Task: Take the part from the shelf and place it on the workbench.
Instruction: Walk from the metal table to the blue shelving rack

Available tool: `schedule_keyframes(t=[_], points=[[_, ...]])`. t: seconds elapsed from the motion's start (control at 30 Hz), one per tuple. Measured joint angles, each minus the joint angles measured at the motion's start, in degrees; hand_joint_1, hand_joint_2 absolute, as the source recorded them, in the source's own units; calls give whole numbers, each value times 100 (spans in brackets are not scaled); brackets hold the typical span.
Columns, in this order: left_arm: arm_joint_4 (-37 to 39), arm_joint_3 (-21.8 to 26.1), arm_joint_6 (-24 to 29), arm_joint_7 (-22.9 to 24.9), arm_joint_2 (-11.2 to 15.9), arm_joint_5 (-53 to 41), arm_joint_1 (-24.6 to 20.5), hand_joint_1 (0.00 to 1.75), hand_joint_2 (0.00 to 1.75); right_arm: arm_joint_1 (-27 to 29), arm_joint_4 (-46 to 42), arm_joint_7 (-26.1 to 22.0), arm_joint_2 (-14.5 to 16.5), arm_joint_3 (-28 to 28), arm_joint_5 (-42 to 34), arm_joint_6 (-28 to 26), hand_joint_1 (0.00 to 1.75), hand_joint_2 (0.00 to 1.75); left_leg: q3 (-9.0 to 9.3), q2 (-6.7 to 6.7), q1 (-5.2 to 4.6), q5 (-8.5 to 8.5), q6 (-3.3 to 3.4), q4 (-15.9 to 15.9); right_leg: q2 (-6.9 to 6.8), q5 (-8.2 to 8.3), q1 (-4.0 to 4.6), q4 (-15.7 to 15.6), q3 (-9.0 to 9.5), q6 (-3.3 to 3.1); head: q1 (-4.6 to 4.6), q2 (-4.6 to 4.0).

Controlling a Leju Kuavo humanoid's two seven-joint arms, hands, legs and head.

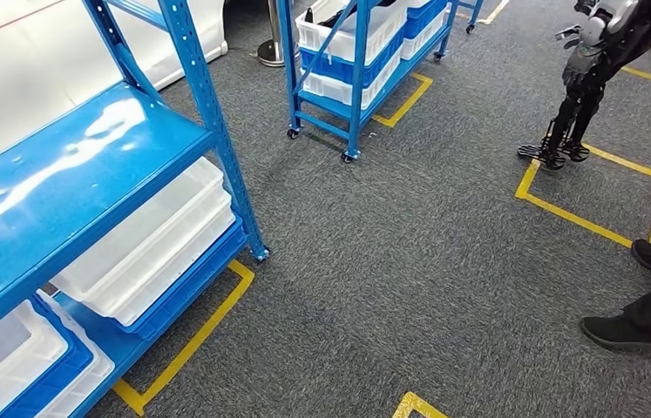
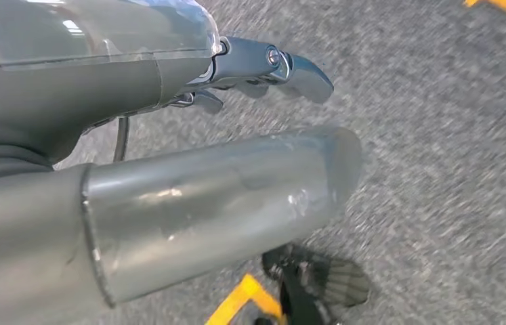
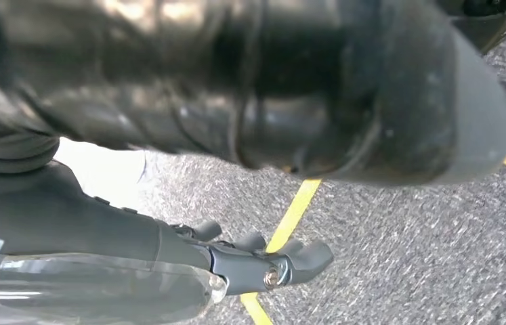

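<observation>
The blue shelf (image 1: 86, 165) stands at my left, with white bins (image 1: 152, 244) on its lower level and a bare, shiny top board. I cannot make out the part in these bins. My left hand (image 2: 189, 183) hangs over grey carpet, thumb and fingers (image 2: 270, 64) stretched out and apart, holding nothing. My right hand (image 3: 257, 101) hangs over the carpet too, its thumb blurred and close to the camera and its fingers (image 3: 270, 261) extended, with nothing between them.
A second blue wheeled rack (image 1: 361, 61) with white and blue bins stands further back. Another humanoid robot (image 1: 583, 78) stands at the far right inside a yellow taped square (image 1: 596, 196). A person's black shoes (image 1: 627, 331) are at the right edge.
</observation>
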Motion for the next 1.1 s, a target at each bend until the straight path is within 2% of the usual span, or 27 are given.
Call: schedule_keyframes(t=[0.03,0.1,0.13,0.17,0.2,0.23,0.27,0.33,0.37,0.4,0.47,0.5,0.53,0.6,0.67,0.7,0.73,0.77,0.8,0.83,0.87,0.9,0.93,0.97,1.0,1.03,1.1], points=[[0,0,1,2,-4,-1,1,0,0,5,0,3,-1,-2,2,11,0,0,-73,137,-2,-95,-20,149,-79,14,-5,-34,17,-38,-3,0],[0,0,3,2,-10,0,-18,0,0,24,0,8,-2,-7,7,28,0,0,-371,478,-13,-425,-51,769,-252,19,14,-68,34,-89,-10,0],[0,0,4,3,-10,1,-30,0,0,31,0,9,-3,-9,8,35,0,0,-559,561,-11,-589,-66,1153,-344,14,27,-68,33,-102,-12,0],[0,0,4,4,-11,1,-30,0,0,34,0,9,-4,-11,9,39,0,0,-696,602,-8,-678,-78,1442,-432,8,36,-67,33,-109,-13,0],[0,0,4,8,-11,1,-22,0,0,33,0,10,-5,-12,10,43,0,0,-742,627,-7,-663,-86,1550,-514,0,42,-67,37,-113,-12,0],[0,0,4,11,-12,1,-11,0,0,30,0,10,-5,-13,11,44,0,0,-673,652,-6,-544,-87,1429,-589,-8,44,-66,45,-111,-13,0],[0,0,4,15,-12,1,-2,0,0,27,0,10,-5,-13,11,44,0,0,-495,701,-7,-350,-79,1099,-658,-19,45,-65,60,-102,-13,0],[0,0,4,18,-11,1,-9,0,0,25,0,10,-4,-13,15,44,0,0,-74,954,-37,-56,-36,297,-786,-48,62,-61,97,-63,-12,0],[0,0,4,19,-11,1,-18,0,0,23,0,10,-4,-14,20,44,0,0,56,1053,-60,5,-6,45,-839,-61,74,-59,112,-38,-11,0],[0,0,4,19,-11,0,-21,0,0,17,0,10,-4,-15,27,44,0,0,98,1108,-85,4,24,-63,-889,-68,84,-59,123,-13,-10,0],[0,0,5,22,-10,-1,-10,0,0,-3,0,11,-4,-18,42,45,0,0,92,999,-95,20,95,-92,-974,-77,86,-74,153,43,-9,0],[0,0,7,24,-11,-1,-2,0,0,-11,0,13,-4,-19,48,45,0,0,101,933,-83,40,131,-122,-922,-105,77,-56,166,77,-8,0],[0,1,8,27,-12,-1,-3,0,0,-12,0,14,-5,-20,51,45,0,0,119,871,-68,65,172,-153,-796,-183,65,31,144,106,-8,0],[0,2,8,31,-15,-1,-18,0,0,1,0,15,-8,-22,54,44,0,0,128,747,-50,103,226,-187,-454,-502,40,547,-80,141,-5,0],[0,2,7,33,-14,-2,-29,0,0,14,1,14,-8,-23,55,45,0,0,116,609,-58,115,248,-185,-317,-818,31,1293,-459,153,-5,0],[0,2,7,33,-14,-2,-27,0,0,17,1,14,-8,-23,55,44,0,0,119,532,-65,117,252,-182,-303,-837,30,1505,-582,155,-6,0],[0,2,7,34,-14,-2,-22,0,0,20,1,14,-9,-23,55,44,0,0,125,447,-69,116,251,-176,-292,-722,29,1486,-600,149,-6,0],[0,2,7,34,-14,-2,-18,0,0,21,1,14,-10,-23,55,44,0,0,132,360,-71,114,248,-167,-265,-508,29,1238,-511,134,-6,0],[0,2,7,35,-16,-2,-15,0,0,24,0,14,-11,-24,55,44,0,0,136,276,-69,110,241,-156,-183,-256,29,832,-349,109,-6,0],[0,2,7,35,-22,-2,-18,0,0,28,1,14,-16,-25,55,44,0,0,132,204,-73,103,229,-141,-41,-74,27,448,-192,84,-7,0],[0,3,7,35,-27,-2,-20,0,0,27,1,13,-20,-27,55,44,0,0,116,138,-72,101,207,-127,65,38,28,161,-80,65,-5,0],[0,3,7,35,-32,-2,-19,0,0,23,1,13,-24,-28,55,44,0,0,96,82,-67,101,178,-118,144,76,36,8,-25,51,-6,0],[0,4,7,35,-36,-2,-16,0,0,15,1,12,-27,-29,55,44,0,0,77,31,-59,107,144,-117,155,65,47,-19,-18,43,-6,0],[0,4,7,35,-36,-2,-8,0,0,3,0,11,-27,-31,55,44,0,0,55,-32,-54,116,102,-123,85,80,50,-45,-11,28,-5,0],[0,4,7,35,-36,-2,0,0,0,-4,0,13,-24,-32,55,44,0,0,42,-27,-45,109,72,-112,13,95,41,-75,4,2,-6,0],[0,4,7,35,-38,-2,6,0,0,-5,0,13,-21,-33,56,45,0,0,15,56,-51,69,48,-61,-54,110,27,-113,24,-34,-8,0],[0,4,8,36,-39,-2,-5,0,0,9,0,14,-16,-34,58,49,0,0,-205,381,-46,-220,6,401,-222,134,9,-172,48,-98,-16,0]])
